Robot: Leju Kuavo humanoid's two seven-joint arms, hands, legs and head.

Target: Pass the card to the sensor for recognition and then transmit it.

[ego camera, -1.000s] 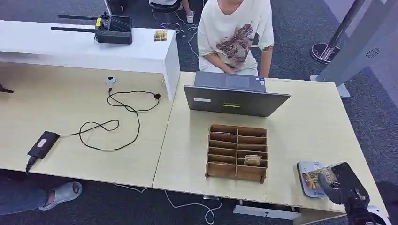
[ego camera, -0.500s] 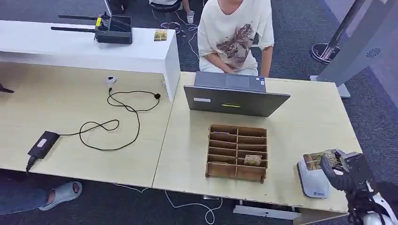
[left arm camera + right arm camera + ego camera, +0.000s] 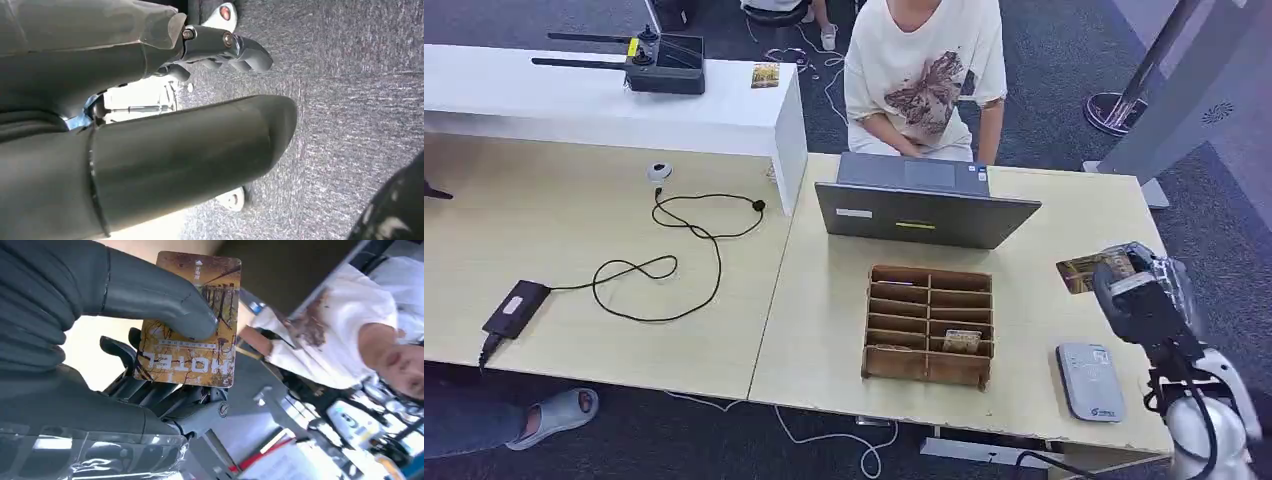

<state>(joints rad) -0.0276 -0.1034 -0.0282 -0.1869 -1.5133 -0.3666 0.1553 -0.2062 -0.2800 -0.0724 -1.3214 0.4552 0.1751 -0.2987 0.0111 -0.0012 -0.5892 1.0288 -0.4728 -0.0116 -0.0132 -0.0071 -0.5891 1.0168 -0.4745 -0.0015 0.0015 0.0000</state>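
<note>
Seemingly past the sensor [image 3: 1091,381] on the table [image 3: 1064,260], the right robot hand [image 3: 1136,290] pinches the card [image 3: 192,320] aloft near the far edge, so handing it to the person [image 3: 924,75] remains; the left robot hand [image 3: 220,47] hangs empty, open with its fingers extended.

The one word that can be read is "HOTEL", printed in pale capitals on the brown and gold card [image 3: 192,320]; in the right wrist view it appears upside down, near the card's edge closest to the fingers. A thin line of smaller print runs above that word, and a small mark sits at the card's far end, both too fine to read. The sensor [image 3: 1091,381] on the table [image 3: 1064,250] carries small marks that stay illegible.
</note>
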